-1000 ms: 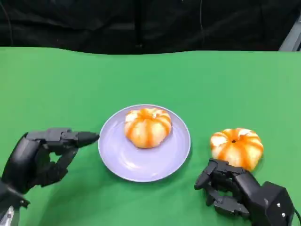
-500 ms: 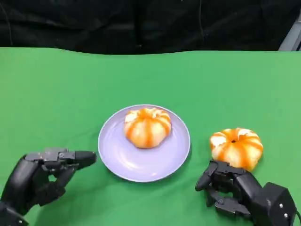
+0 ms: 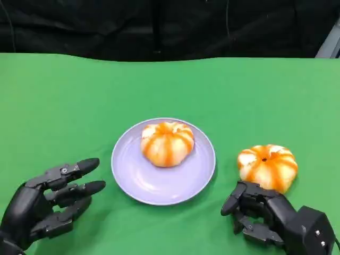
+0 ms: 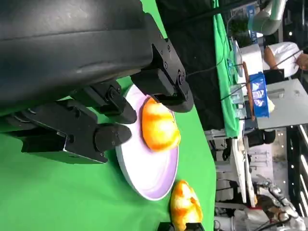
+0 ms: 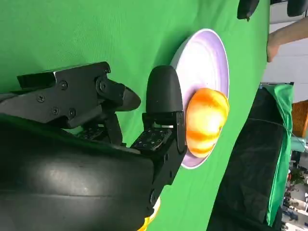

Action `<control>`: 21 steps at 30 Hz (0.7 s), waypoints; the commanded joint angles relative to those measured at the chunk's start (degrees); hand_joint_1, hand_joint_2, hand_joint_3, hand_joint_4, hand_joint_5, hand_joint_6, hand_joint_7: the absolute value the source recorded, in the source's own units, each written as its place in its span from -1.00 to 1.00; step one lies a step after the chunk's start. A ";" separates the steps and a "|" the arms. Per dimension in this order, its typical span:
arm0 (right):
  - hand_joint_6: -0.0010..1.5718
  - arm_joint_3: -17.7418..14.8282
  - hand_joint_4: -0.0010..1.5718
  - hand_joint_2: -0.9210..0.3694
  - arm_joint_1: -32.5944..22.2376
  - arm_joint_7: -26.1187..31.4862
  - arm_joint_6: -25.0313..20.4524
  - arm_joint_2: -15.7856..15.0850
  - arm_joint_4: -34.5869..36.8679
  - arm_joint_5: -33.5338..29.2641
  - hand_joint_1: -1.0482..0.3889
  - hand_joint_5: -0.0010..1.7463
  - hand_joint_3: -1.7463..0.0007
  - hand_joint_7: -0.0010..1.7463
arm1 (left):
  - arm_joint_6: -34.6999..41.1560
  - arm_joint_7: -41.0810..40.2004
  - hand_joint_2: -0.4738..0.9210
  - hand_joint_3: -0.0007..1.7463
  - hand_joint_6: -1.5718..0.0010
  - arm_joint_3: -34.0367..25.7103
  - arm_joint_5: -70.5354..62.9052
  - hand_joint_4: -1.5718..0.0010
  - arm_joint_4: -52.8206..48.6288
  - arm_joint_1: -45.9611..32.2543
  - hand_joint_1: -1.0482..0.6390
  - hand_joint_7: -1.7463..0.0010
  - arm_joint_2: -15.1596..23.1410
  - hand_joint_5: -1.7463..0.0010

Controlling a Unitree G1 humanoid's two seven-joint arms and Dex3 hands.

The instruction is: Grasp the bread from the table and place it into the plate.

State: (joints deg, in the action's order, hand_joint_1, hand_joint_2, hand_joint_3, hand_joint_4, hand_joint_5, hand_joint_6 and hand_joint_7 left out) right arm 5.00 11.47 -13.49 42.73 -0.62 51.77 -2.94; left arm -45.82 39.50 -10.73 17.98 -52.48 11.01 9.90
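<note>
The black fingers (image 3: 85, 166) of the left hand (image 3: 45, 204), at the lower left of the head view, are spread apart and hold nothing, their tips pointing toward the round lilac plate (image 3: 138, 183) just beside them. At the lower right, the right hand (image 3: 263, 215) has its fingers curled inward on nothing, resting just below a round orange-and-white striped bread roll (image 3: 267, 166) that lies on the green cloth surface (image 3: 69, 101), to the right of the plate and apart from its rim. A second roll of the same kind (image 3: 167, 143) already sits in the upper half of the plate.

The step in hand appears to be the left hand's move down beside the plate, its fingers spreading, while the right hand keeps still. To grasp the roll on the surface well, the right hand would likely need to uncurl its fingers first, rise over the roll's dome and close around its sides evenly, since the soft-looking crust could dent under a hard squeeze.

The roll is pumpkin-shaped, with glossy orange ribs, pale seams between them and a small dark dimple at the top centre.
</note>
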 commanded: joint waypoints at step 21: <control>-0.11 -0.28 -0.16 -0.95 -1.91 0.02 -1.18 -0.99 -0.49 -0.12 0.48 0.99 0.27 0.60 | -7.42 -1.49 0.38 0.51 -0.27 0.39 -4.20 -0.18 -3.37 -0.37 0.48 -0.39 -3.21 -0.73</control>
State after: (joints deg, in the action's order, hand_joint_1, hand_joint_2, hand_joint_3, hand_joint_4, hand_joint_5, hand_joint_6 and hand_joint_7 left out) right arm 5.04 10.92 -13.45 42.39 -0.69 50.90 -2.95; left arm -52.47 37.36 -10.33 13.50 -55.38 11.26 6.28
